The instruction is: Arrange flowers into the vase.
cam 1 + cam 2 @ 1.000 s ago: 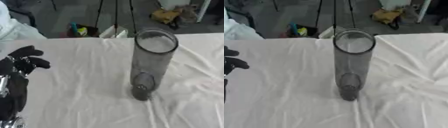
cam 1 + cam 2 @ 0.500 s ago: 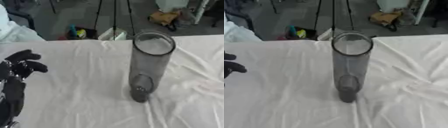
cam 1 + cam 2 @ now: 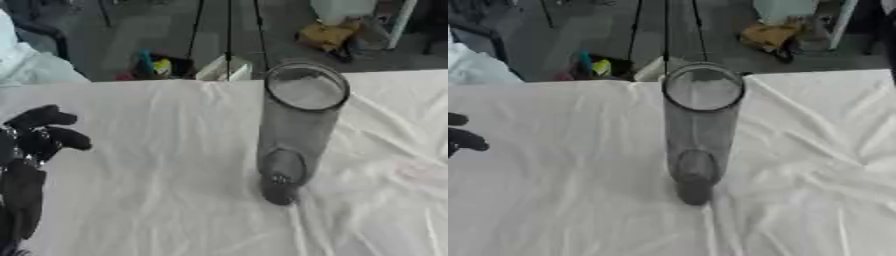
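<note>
Your white-clothed table spread widest, then your left hand hovered at its left edge, arm reaching in from the near side, fingers loosely curled and holding nothing, while the tall grey vase stood upright mid-table, well apart.

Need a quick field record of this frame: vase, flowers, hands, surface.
vase: clear tall cylinder, upright, mid-table, empty
flowers: none in view
left hand: black, at the left edge, above the cloth, fingers partly curled, holding nothing
right hand: not in view
surface: table under a wrinkled white cloth
task state: no flower in the vase yet
</note>
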`<state>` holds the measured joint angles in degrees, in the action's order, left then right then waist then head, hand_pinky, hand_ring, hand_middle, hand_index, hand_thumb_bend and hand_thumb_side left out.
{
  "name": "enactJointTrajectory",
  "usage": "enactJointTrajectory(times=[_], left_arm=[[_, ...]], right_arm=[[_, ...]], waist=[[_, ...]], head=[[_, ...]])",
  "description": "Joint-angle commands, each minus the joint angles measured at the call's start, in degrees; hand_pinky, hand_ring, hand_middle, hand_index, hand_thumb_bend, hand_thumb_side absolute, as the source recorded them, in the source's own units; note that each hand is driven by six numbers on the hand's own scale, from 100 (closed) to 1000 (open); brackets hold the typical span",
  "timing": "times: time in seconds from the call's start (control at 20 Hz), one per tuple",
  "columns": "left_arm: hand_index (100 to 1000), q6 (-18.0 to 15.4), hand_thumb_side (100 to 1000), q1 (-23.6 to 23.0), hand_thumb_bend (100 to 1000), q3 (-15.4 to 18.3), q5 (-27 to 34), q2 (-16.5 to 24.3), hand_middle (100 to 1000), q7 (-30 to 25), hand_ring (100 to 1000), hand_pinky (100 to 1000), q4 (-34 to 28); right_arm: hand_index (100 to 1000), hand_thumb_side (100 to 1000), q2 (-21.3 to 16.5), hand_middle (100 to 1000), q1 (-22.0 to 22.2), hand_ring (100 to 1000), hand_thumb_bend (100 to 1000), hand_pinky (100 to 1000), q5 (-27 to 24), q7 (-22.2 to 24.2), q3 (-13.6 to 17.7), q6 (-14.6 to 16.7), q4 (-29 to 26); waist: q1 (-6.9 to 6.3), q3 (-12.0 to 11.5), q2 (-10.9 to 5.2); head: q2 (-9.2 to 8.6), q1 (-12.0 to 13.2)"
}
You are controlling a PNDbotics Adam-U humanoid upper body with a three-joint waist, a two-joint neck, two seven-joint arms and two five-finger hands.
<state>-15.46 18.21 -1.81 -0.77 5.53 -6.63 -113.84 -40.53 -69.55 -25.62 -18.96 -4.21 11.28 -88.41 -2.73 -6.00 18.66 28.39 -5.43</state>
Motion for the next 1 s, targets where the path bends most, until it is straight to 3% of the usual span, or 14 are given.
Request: enactJointTrajectory(times=[0.05,0.2,0.25,0.3,0.45,0.5,0.55,1.0], left_arm=[[810,0.0,1000,0.4,103,-0.4,0.3,0.8,660,-0.3,587,586,-0.8],[810,0.0,1000,0.5,103,-0.4,0.3,0.8,660,-0.4,587,586,-0.8],[810,0.0,1000,0.5,103,-0.4,0.3,0.7,660,-0.4,587,586,-0.8],[810,0.0,1000,0.5,103,-0.4,0.4,0.7,660,-0.5,587,586,-0.8],[810,0.0,1000,0.7,103,-0.4,0.4,0.6,660,-0.6,587,586,-0.8],[810,0.0,1000,0.7,100,-0.5,0.3,0.5,660,-0.6,587,587,-0.8],[810,0.0,1000,0.7,103,-0.5,0.3,0.5,660,-0.6,587,587,-0.8],[809,0.2,1000,0.9,104,-0.5,0.3,0.1,660,-0.7,587,586,-0.8]], right_arm=[[263,585,-0.3,100,-1.1,100,100,100,-0.1,0.3,-0.5,-0.6,-1.2],[262,587,0.2,100,-0.7,100,100,100,-0.1,1.1,-1.2,-1.4,-1.5],[262,531,0.3,100,-0.5,100,100,100,0.0,1.5,-1.4,-1.7,-1.7],[261,589,0.3,100,-0.3,100,100,100,0.2,1.8,-1.7,-2.0,-1.9],[261,591,0.9,100,0.2,100,100,100,0.4,2.1,-2.2,-2.7,-2.5],[261,530,1.1,100,0.4,100,100,100,0.6,2.3,-2.4,-2.8,-2.7],[261,592,1.3,100,0.5,100,100,100,0.7,2.6,-2.6,-3.0,-2.9],[260,597,2.3,100,2.2,100,100,100,2.1,4.1,-3.8,-3.8,-4.0]], waist=[[0.12,-0.2,-2.04],[0.13,-0.4,-2.03],[0.13,-0.4,-2.00],[0.12,-0.5,-1.95],[0.13,-0.5,-1.78],[0.14,-0.5,-1.71],[0.13,-0.5,-1.65],[0.27,-0.8,-1.08]], head=[[0.04,0.0],[-0.23,0.1],[-0.47,0.2],[-0.73,0.3],[-1.49,0.4],[-1.74,0.4],[-1.96,0.4],[-2.94,0.9]])
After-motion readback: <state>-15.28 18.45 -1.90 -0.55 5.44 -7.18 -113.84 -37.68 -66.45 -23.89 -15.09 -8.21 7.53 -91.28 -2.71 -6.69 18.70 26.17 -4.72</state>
